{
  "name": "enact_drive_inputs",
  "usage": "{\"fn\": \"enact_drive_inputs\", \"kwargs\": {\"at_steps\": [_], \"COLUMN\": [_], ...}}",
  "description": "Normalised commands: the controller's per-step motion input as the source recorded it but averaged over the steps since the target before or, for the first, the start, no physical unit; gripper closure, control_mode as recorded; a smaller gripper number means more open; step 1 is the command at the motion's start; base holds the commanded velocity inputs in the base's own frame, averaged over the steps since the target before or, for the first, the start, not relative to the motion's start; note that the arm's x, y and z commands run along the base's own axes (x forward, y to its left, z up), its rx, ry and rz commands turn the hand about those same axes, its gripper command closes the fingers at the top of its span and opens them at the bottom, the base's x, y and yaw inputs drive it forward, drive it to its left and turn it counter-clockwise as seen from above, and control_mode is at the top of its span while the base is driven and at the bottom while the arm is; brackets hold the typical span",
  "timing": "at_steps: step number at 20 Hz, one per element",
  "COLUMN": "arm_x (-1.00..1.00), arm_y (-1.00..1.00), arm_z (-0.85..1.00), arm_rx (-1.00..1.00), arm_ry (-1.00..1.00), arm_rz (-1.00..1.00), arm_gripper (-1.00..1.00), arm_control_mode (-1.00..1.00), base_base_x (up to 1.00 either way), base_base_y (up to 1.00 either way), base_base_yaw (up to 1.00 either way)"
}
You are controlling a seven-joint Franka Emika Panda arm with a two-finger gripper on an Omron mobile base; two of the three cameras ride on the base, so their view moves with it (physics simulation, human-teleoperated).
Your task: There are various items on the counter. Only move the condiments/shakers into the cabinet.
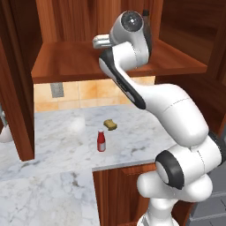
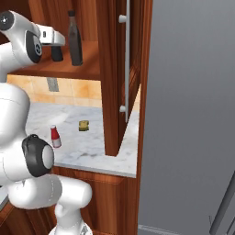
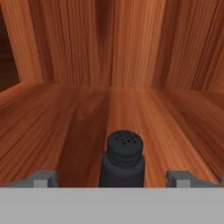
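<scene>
The black shaker (image 3: 123, 159) stands on the cabinet shelf (image 1: 70, 62) between spread, released jaws, near the brown sauce bottle (image 2: 75, 39). A careless retreat could clip and topple it. The red bottle (image 1: 101, 141) waits on the counter (image 1: 53, 145).

an orange-beige tiled wall (image 1: 88, 95) runs behind the counter, with a small grey outlet plate (image 1: 56, 89) set into it below the cupboard. reddish-brown wooden base cabinets (image 1: 117, 194) stand under the marble slab. in the right base view a tall wooden door panel (image 2: 117, 73) hangs open, carrying a long white bar handle (image 2: 127, 59). right of it spreads a plain flat grey surface (image 2: 193, 110). the light is even, with soft shadows under the shelf board.
</scene>
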Motion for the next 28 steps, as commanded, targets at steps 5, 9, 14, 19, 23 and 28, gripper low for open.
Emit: {"fn": "enact_drive_inputs", "kwargs": {"at_steps": [5,9,14,19,23,28], "arm_x": [-1.00,-1.00,-1.00,-1.00,-1.00,-0.31], "arm_y": [0.00,0.00,0.00,-0.01,0.00,0.00], "arm_z": [-0.02,-0.19,-0.25,-0.28,-0.05,-0.21], "arm_rx": [0.00,0.00,0.00,0.05,0.14,0.14], "arm_ry": [-0.29,-0.29,-0.22,-0.03,0.13,0.62], "arm_rz": [0.00,0.00,-0.01,0.00,0.00,0.00], "arm_gripper": [-1.00,-1.00,-1.00,-1.00,-1.00,-1.00], "arm_control_mode": [-1.00,-1.00,-1.00,-1.00,-1.00,-1.00], "base_base_x": [0.00,0.00,0.00,0.00,0.00,0.00], "base_base_y": [0.00,0.00,0.00,0.00,0.00,0.00], "base_base_yaw": [0.00,0.00,0.00,0.00,0.00,0.00]}}
